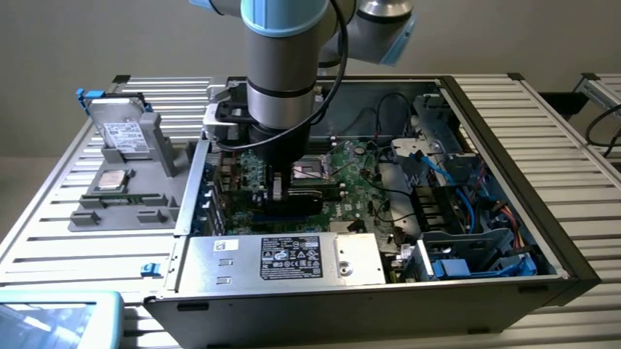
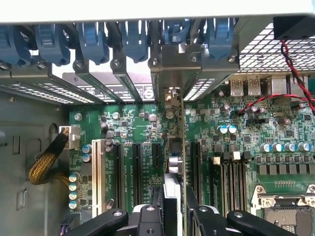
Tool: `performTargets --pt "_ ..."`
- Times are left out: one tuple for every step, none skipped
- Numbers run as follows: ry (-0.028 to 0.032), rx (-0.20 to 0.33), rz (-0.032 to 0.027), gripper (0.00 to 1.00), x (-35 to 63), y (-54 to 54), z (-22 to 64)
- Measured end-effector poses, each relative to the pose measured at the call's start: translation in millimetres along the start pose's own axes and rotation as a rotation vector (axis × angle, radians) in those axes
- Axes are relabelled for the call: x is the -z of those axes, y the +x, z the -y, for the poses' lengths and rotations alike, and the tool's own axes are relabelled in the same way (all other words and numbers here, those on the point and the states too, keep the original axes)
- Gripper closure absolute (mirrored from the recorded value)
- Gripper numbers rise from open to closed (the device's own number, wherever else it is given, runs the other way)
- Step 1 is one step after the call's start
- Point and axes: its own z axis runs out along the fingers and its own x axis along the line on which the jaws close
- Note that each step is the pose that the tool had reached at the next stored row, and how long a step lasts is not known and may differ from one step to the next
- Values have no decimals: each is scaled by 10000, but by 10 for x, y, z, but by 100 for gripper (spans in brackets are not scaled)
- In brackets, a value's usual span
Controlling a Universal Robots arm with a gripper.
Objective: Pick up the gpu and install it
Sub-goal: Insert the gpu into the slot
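In the wrist view the gpu [image 2: 173, 167] stands edge-on between my gripper's [image 2: 173, 199] black fingers [image 2: 147, 216], which are shut on it. It hangs upright over the green motherboard [image 2: 133, 123], in line with a black expansion slot. Its silver end bracket [image 2: 172, 64] reaches up against the case's rear slot openings. The exterior view has the arm [image 1: 281, 80] reaching straight down into the open computer case [image 1: 505, 182], with the gripper [image 1: 278, 187] low over the board near the case's left wall.
Several black expansion slots [image 2: 137, 169] and a white one [image 2: 96, 172] lie beside the card, with blue slot latches [image 2: 93, 39] at the rear wall. A silver hard drive [image 1: 124, 134] sits on a grey fixture outside the case. The power supply [image 1: 281, 258] and blue cables [image 1: 456, 171] crowd the case.
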Motion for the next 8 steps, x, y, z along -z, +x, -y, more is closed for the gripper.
performTargets --pt "1 0 4 72 -2 1 0" --pt "0 0 2 72 -4 1 -1" --pt "-1 0 2 72 -7 1 -1" --pt "-1 0 0 72 -10 1 -1" --pt "-3 0 -2 72 -12 2 -1" --pt "-3 0 -2 72 -15 2 -1" --pt "-2 0 -2 72 -16 2 -2" --pt "-6 0 0 72 -17 1 -3"
